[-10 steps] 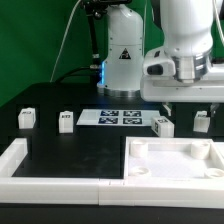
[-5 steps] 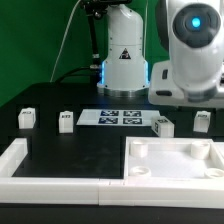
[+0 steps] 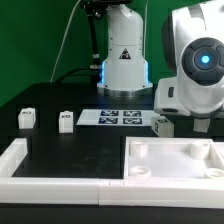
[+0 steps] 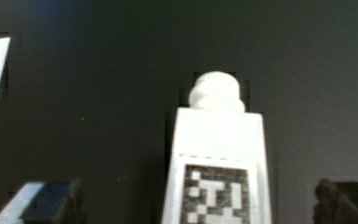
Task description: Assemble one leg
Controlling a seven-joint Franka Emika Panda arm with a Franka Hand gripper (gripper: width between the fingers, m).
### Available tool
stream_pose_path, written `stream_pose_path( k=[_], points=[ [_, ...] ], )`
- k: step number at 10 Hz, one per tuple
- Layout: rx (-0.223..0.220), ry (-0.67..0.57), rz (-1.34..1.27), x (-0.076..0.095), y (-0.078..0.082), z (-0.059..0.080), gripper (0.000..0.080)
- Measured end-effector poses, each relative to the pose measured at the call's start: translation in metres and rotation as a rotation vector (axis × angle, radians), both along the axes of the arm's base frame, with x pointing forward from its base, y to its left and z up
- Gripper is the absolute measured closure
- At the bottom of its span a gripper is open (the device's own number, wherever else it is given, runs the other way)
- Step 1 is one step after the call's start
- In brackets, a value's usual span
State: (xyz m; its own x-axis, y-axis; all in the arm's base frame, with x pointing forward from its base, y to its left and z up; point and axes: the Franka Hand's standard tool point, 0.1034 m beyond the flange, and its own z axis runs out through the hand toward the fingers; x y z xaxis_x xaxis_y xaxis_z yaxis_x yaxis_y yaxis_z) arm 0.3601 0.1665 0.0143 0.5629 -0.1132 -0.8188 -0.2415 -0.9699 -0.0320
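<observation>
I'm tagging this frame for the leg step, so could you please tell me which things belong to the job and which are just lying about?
In the job: the leg before the open gripper; probably the white tray-like part.
Lying about: the outermost leg at the exterior view's left, the leg beside it, the marker board, the white L-shaped frame.

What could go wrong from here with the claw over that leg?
In the wrist view the leg sits between the fingers of the open claw but seems nearer one, so closing may shove or twist it instead of gripping squarely. In the exterior view the arm hangs close to the tray-like part; a low sweep could bump it.
</observation>
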Motion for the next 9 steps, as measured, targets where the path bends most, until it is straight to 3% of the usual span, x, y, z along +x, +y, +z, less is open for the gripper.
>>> stream_pose_path(
  k=[4, 6, 7, 8, 9],
  points=[
    [-0.003, 0.007, 0.006, -0.0039, 0.0017, -0.0058, 0.0151],
    [-0.003, 0.007, 0.006, -0.0038, 0.0018, -0.0058, 0.0437],
    [-0.003, 0.007, 0.006, -0.0038, 0.0018, -0.0058, 0.0437],
    [-0.003, 0.007, 0.006, -0.0039, 0.0018, -0.0058, 0.0511],
    [-0.003, 0.007, 0.006, -0.0039, 0.0018, -0.0058, 0.0511]
  ],
)
